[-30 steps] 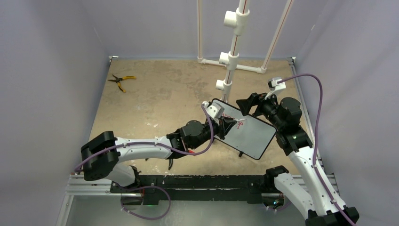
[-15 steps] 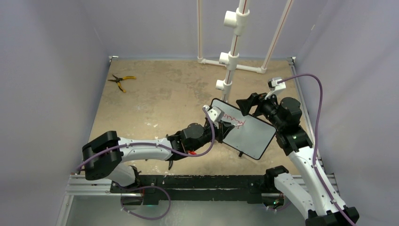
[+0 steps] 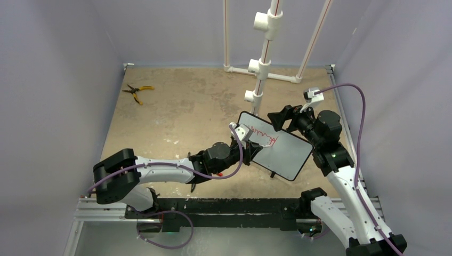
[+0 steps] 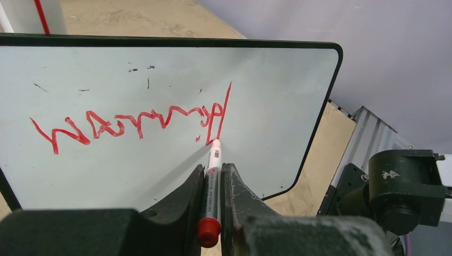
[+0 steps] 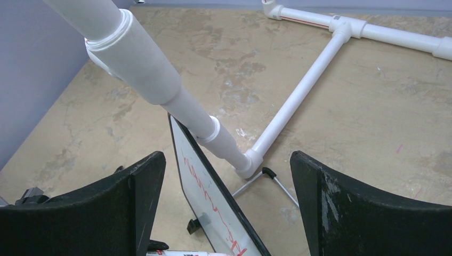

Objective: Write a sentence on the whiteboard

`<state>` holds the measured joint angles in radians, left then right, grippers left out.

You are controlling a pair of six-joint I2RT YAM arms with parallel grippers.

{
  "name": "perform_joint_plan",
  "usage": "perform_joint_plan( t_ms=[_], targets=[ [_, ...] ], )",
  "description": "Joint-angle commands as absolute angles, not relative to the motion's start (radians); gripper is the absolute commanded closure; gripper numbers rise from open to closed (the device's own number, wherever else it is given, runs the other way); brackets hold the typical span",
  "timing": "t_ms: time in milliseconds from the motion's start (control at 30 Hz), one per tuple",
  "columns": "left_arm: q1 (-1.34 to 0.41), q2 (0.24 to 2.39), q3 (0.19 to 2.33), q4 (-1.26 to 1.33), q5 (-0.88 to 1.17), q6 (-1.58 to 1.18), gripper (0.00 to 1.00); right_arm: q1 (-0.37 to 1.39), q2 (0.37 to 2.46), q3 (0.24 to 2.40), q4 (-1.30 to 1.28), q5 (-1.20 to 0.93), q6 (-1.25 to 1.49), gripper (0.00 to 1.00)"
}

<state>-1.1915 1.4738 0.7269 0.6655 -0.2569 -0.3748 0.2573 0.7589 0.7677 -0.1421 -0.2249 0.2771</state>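
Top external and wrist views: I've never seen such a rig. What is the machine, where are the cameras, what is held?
Two robot arms are bolted to a table. The top view looks down from behind them; each wrist view rides on one arm, its fingers showing. The left gripper is shut on a red marker, tip on the whiteboard at the end of the red sentence. The right gripper is open near the board, holding nothing. Yellow pliers and a white pipe frame are on the table.

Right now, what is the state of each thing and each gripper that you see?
whiteboard: propped at a tilt, partly written.
sentence: one red line.
marker: uncapped, tip at the line's end.
left gripper: shut on the marker.
right gripper: open, empty.
pliers: lying flat.
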Motion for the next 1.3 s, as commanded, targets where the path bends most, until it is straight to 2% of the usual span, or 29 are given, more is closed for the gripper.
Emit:
perform_joint_plan(
  t_ms=[0, 533, 1267],
  targets=[
    [-1.189, 1.469, 0.759, 0.7, -0.273, -0.351, 1.0, 0.26, 0.753, 0.764, -0.112, -0.207, 0.285, 0.1],
    [-1.189, 1.504, 0.83, 0.718, -0.256, -0.326, 1.0, 0.262, 0.752, 0.762, -0.112, -0.209, 0.285, 0.1],
    [-1.189, 1.51, 0.762, 0.741, -0.231, -0.394, 1.0, 0.262, 0.753, 0.762, -0.113, -0.206, 0.285, 0.1]
  ],
)
